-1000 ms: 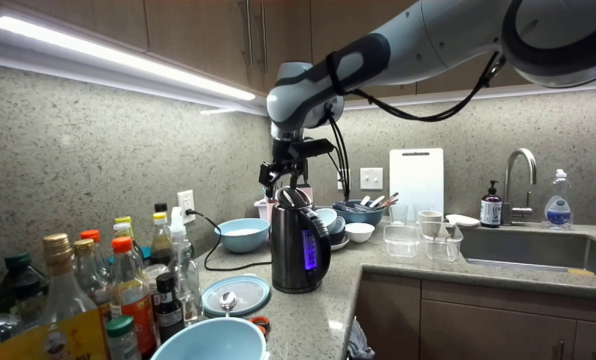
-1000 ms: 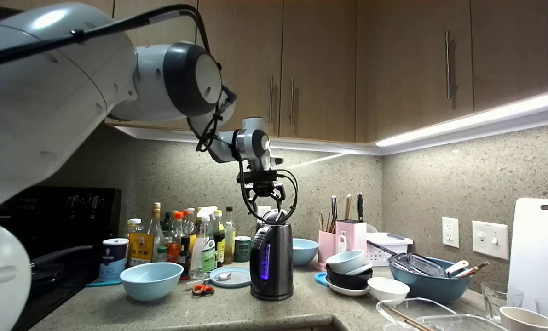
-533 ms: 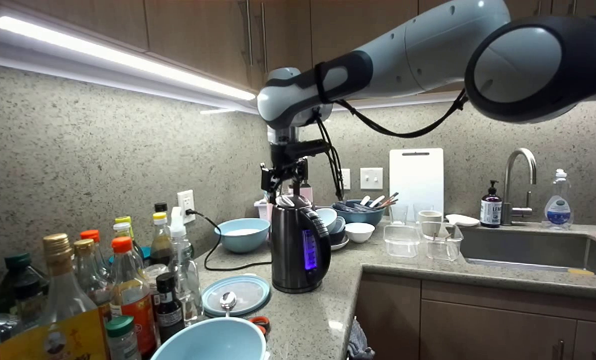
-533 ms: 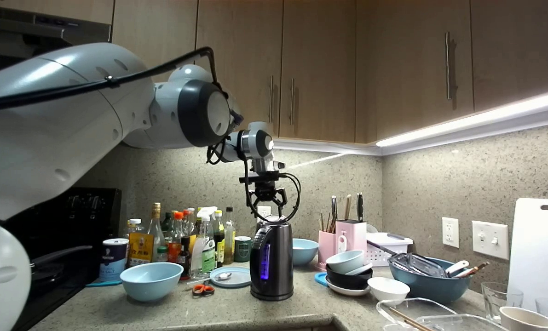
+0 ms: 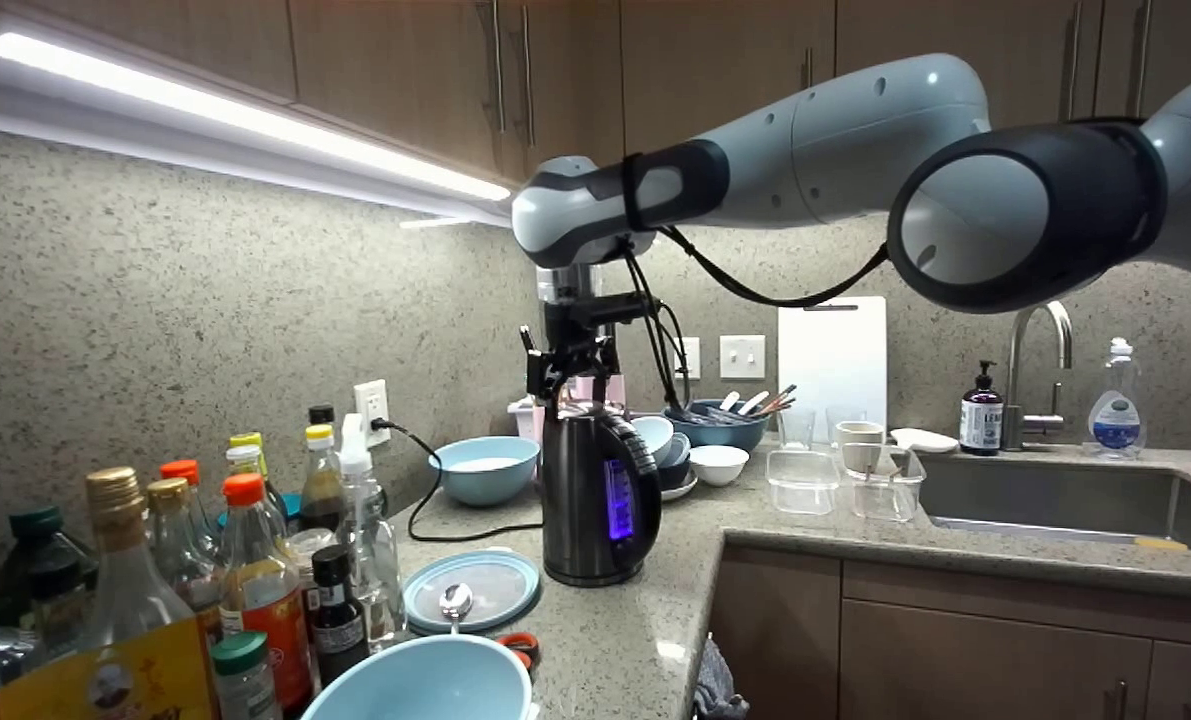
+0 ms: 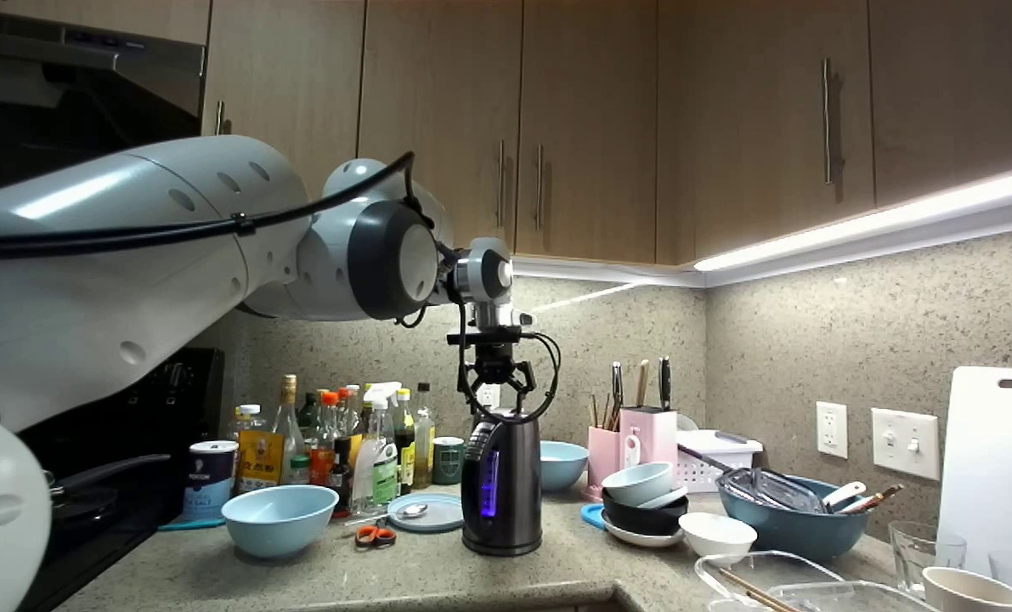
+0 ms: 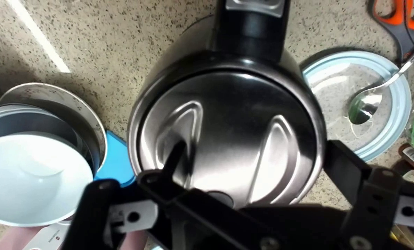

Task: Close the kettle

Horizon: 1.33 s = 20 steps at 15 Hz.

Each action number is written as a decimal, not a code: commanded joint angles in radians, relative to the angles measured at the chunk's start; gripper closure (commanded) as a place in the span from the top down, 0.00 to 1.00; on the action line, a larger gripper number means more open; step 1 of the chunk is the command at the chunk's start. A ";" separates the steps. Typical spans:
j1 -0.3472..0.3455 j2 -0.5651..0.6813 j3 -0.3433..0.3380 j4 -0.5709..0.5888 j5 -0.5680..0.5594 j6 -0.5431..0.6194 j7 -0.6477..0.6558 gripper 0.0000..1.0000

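The kettle [image 5: 573,500], tall, dark and cylindrical with a bluish-purple glow, stands upright on the counter and also shows in an exterior view [image 6: 518,489]. In the wrist view its lid [image 7: 233,104] lies down inside the rim and looks level with it. The kettle's handle [image 7: 250,34] is at the top there. My gripper [image 7: 256,147] is open and points down over the kettle. One fingertip is on or just above a recess of the lid; the other is outside the rim, close beside it. The gripper also shows in both exterior views [image 5: 579,400] [image 6: 497,408].
Light blue bowls [image 6: 280,520] and a round lid with a spoon [image 5: 470,590] lie near the kettle. Several bottles [image 5: 260,590] stand along the wall. Stacked bowls [image 6: 641,506] and a pink knife block [image 6: 648,442] are beside the kettle. Orange-handled scissors [image 6: 375,536] lie on the counter.
The arm and gripper have moved down toward the kettle. The kettle's lid was tilted up a second ago and has gone down to the rim. The kettle's body has not moved.
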<state>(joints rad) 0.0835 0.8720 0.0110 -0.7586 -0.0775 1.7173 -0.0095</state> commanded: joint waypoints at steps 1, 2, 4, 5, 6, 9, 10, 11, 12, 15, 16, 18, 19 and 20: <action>-0.017 0.059 0.016 0.071 0.027 -0.075 -0.012 1.00; -0.018 0.068 0.014 0.082 0.026 -0.089 -0.007 1.00; -0.020 0.087 0.006 0.091 0.016 -0.110 -0.003 1.00; -0.022 0.093 0.000 0.090 0.011 -0.121 0.003 1.00; -0.024 0.097 -0.004 0.084 0.008 -0.135 0.008 1.00; -0.023 0.103 -0.006 0.090 0.004 -0.160 0.014 1.00; -0.020 0.100 0.000 0.101 0.007 -0.160 0.008 1.00; -0.012 0.097 0.002 0.111 0.004 -0.155 0.002 1.00; 0.000 0.088 0.005 0.123 0.000 -0.146 -0.001 1.00; 0.032 0.055 0.003 0.138 -0.023 -0.132 -0.008 1.00; 0.044 0.044 -0.002 0.142 -0.035 -0.132 -0.007 1.00; 0.068 0.033 -0.014 0.158 -0.060 -0.137 -0.001 1.00; 0.080 0.024 -0.018 0.164 -0.068 -0.142 0.003 1.00; 0.093 0.016 -0.022 0.171 -0.079 -0.146 0.003 1.00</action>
<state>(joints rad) 0.1347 0.9278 -0.0039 -0.5884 -0.1297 1.6011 -0.0050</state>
